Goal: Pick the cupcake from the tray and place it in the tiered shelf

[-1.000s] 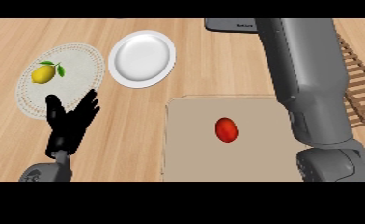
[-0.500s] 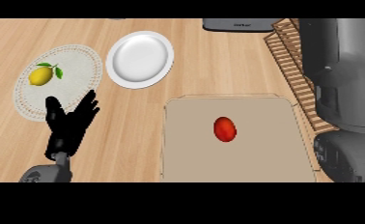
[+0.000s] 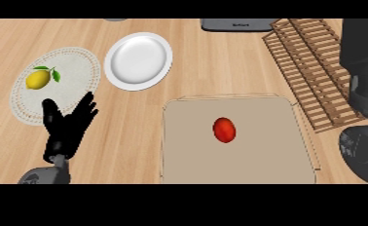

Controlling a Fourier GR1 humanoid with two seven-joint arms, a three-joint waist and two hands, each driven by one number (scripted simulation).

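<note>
The cupcake (image 3: 225,130), a red oval, lay on the tray (image 3: 194,164), well right of the open left hand (image 3: 68,125); the tiered shelf (image 3: 309,69) stood farther right. The right hand was unseen.

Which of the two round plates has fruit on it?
The lacy-edged plate at far left, holding a lemon; the other plate is plain white.

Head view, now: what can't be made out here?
right hand: outside the view; only its grey forearm shows, at the right edge.
wooden slatted shelf: far side hidden behind that forearm; tiers unclear from above.
small red oval item on the beige tray: too small to confirm a cupcake.
dark grey flat object: cut off by the top edge.
</note>
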